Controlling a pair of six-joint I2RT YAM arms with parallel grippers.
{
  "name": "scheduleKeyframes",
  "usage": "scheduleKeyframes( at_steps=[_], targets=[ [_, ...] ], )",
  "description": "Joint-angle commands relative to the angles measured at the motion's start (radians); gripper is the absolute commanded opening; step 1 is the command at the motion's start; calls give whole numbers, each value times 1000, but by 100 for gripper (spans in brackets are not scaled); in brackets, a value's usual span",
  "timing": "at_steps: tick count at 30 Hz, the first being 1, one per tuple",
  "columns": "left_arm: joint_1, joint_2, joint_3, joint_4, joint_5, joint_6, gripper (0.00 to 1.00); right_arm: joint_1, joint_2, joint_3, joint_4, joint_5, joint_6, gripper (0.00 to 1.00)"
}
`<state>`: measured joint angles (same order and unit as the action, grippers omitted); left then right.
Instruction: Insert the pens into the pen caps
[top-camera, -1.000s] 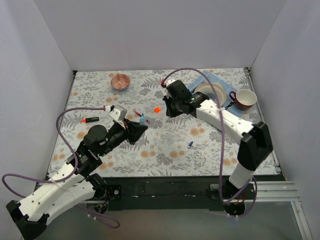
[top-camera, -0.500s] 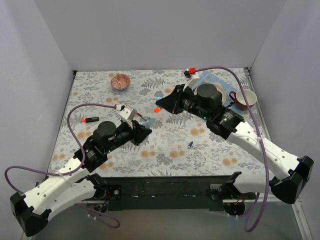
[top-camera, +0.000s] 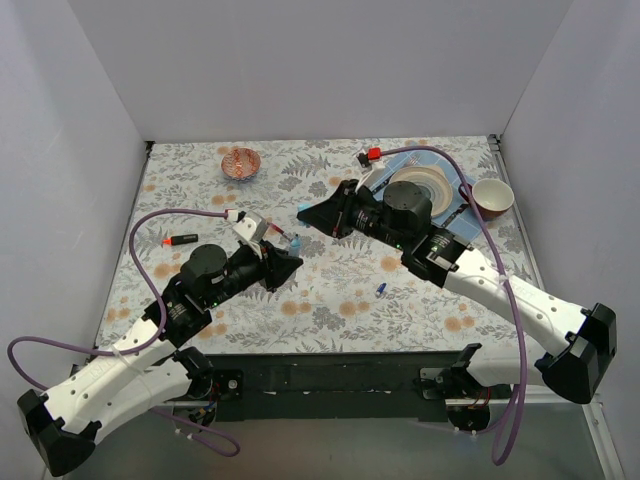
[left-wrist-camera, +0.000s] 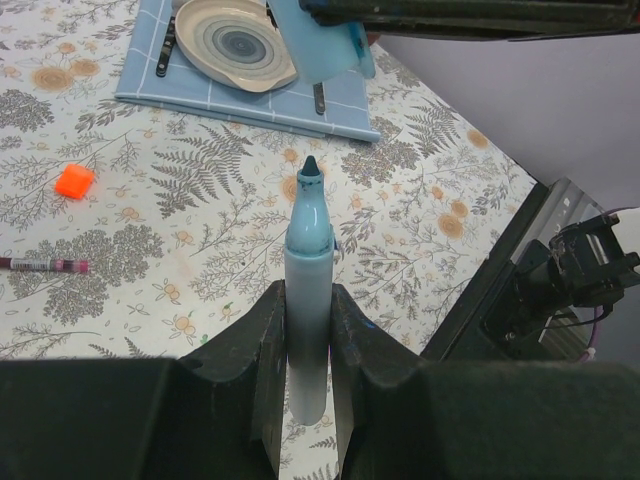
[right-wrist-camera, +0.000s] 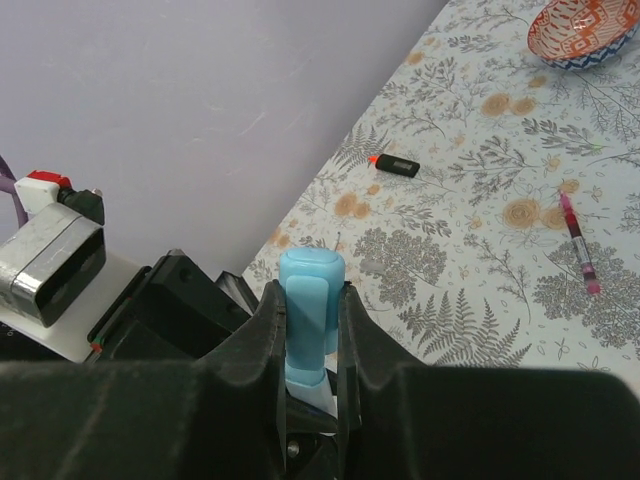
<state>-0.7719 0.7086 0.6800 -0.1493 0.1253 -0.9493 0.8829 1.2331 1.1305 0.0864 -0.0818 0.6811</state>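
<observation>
left claw (left-wrist-camera: 308, 300) is gripping the light-blue marker (left-wrist-camera: 308, 235) clear of the worktop (left-wrist-camera: 180, 260), tip leading, while right claw (right-wrist-camera: 309, 295) is clamping the light-blue cap (right-wrist-camera: 311, 272) just beyond that tip, near the marker's long axis, not yet touching.

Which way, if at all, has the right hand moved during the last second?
Yes. The right hand has shifted left, away from the striped plate, toward the light-blue marker.

Uncapped light-blue marker (left-wrist-camera: 307, 290) held gripped, tip just short of the gripped light-blue cap (left-wrist-camera: 318, 40); orange cap (left-wrist-camera: 74, 181), dark-red pen (left-wrist-camera: 40, 264), black marker (top-camera: 181, 240) and dark-blue cap (top-camera: 381, 289) lie loose, apart.
</observation>
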Motion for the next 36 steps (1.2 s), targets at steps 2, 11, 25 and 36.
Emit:
scheduleKeyframes(
  at_steps=[2,11,25,36],
  targets=[
    [2,-8,10,13,13,7,0,25,-3,2,96,16,8,1],
    [3,-6,10,11,14,-2,0,68,-14,-38,96,68,-25,1],
    [3,-8,10,73,-12,-103,0,244,-50,-173,116,275,-60,1],
    [3,3,38,122,-98,-112,0,369,-46,-221,84,511,-55,1]
  ],
)
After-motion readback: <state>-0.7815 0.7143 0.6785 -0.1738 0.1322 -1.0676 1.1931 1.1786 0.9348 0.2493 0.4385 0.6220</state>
